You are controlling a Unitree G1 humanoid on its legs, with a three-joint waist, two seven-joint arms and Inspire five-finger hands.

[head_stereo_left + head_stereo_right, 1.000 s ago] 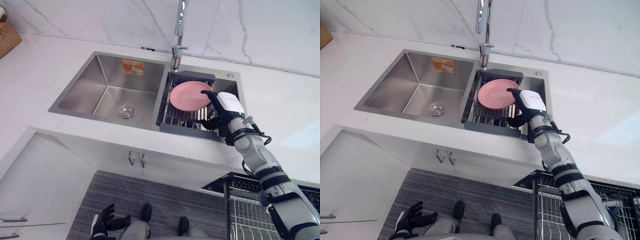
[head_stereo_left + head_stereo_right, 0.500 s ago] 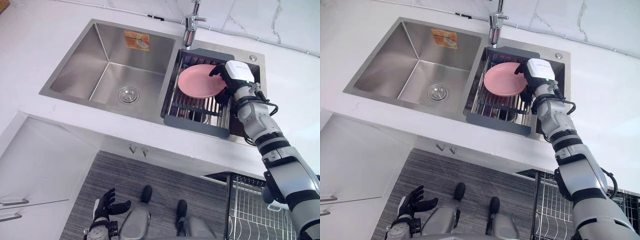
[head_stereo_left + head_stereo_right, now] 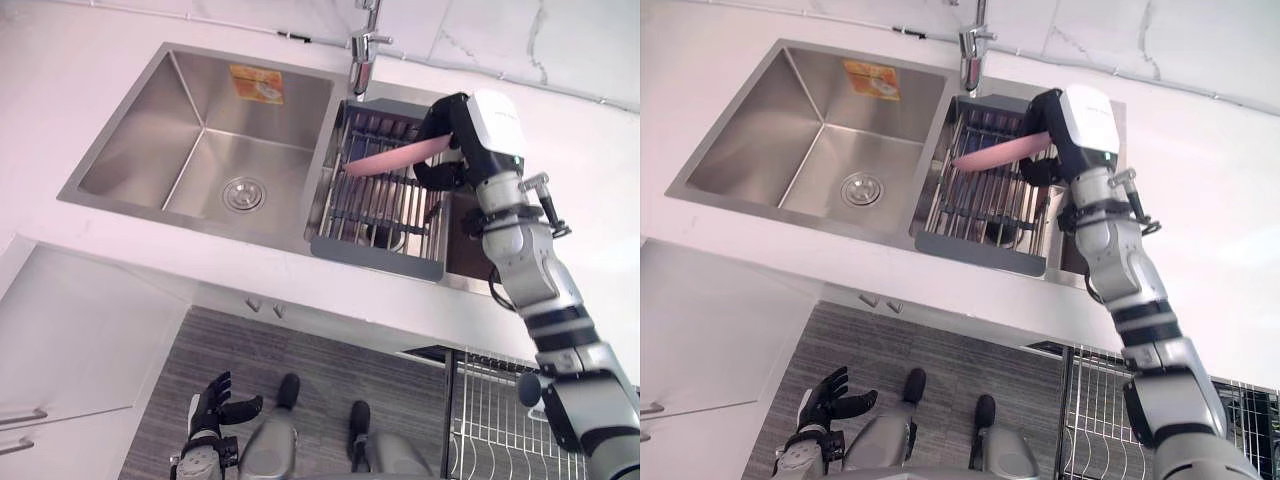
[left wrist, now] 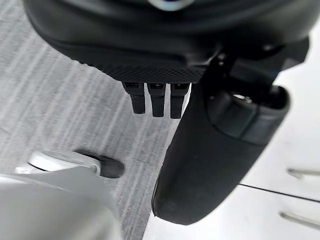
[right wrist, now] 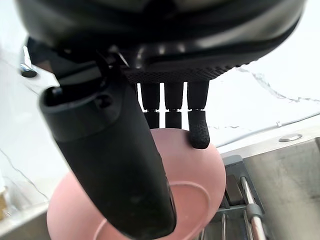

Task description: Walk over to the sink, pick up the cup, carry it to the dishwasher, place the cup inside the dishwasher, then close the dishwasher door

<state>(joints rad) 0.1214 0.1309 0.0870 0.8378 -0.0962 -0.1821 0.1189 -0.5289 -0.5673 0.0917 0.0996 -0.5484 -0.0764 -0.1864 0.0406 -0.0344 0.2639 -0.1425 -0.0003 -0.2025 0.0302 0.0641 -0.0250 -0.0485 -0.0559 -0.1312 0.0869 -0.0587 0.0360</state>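
While the task names a cup, the right hand [image 3: 478, 135] at 1 o'clock in the head view grips a pink plate [image 3: 395, 159], thumb across its face and fingertips [image 5: 199, 135] curled over its rim. The plate hangs tilted, nearly edge-on, over the dish rack [image 3: 372, 208] that covers the left part of the right basin of the sink [image 3: 200, 120], at 5 o'clock of the faucet [image 3: 360, 55]. A dark round shape [image 3: 385, 237] shows through the rack's bars near its 6 o'clock edge; whether it is the cup I cannot tell. The left hand [image 3: 207, 412] hangs low at 7 o'clock over the grey floor [image 3: 300, 350], fingers [image 4: 156, 102] straight and holding nothing. A wire dishwasher basket [image 3: 495, 430] shows at 5 o'clock
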